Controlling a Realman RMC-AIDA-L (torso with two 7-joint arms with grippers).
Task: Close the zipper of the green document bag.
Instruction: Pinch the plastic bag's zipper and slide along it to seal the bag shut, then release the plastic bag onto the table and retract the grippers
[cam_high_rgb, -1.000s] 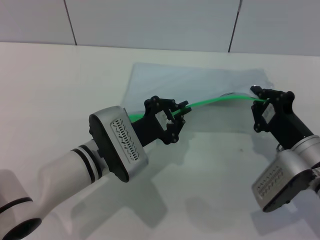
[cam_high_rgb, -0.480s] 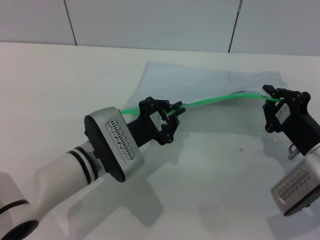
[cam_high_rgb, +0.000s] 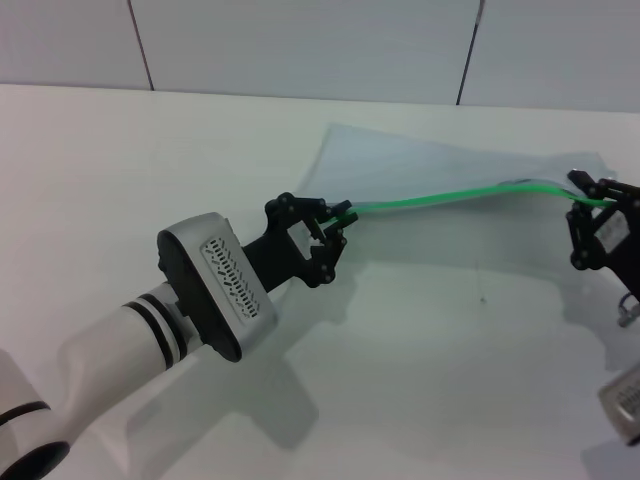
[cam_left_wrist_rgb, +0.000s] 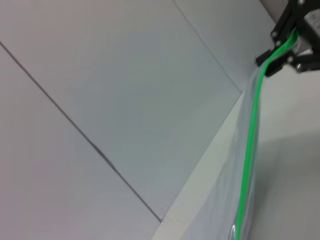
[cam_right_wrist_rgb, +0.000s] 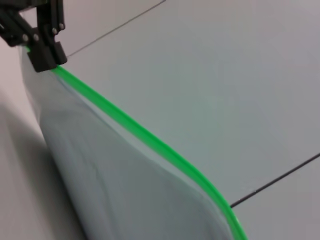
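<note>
The green document bag (cam_high_rgb: 430, 160) is a pale translucent pouch held up off the white table (cam_high_rgb: 140, 160), stretched between both arms. Its zipper (cam_high_rgb: 450, 196), a bright green strip, runs along the near edge. My left gripper (cam_high_rgb: 340, 212) is shut on the strip's left end, and no green shows beyond it. At the frame's right edge my right gripper (cam_high_rgb: 592, 193) is shut on the strip's right end. In the left wrist view the zipper (cam_left_wrist_rgb: 250, 140) leads to the right gripper (cam_left_wrist_rgb: 282, 47). The right wrist view has the zipper (cam_right_wrist_rgb: 140, 132) and bag (cam_right_wrist_rgb: 100, 175) leading to the left gripper (cam_right_wrist_rgb: 42, 55). I cannot make out the slider.
A grey panelled wall (cam_high_rgb: 300, 40) rises behind the table's far edge. The bag's shadow (cam_high_rgb: 450, 245) falls on the table under the lifted strip.
My right gripper has pulled the bag to the right, its right end now near the edge of the frame. The strip that stuck out left of the left gripper has slid through it, and that gripper now sits at the end.
</note>
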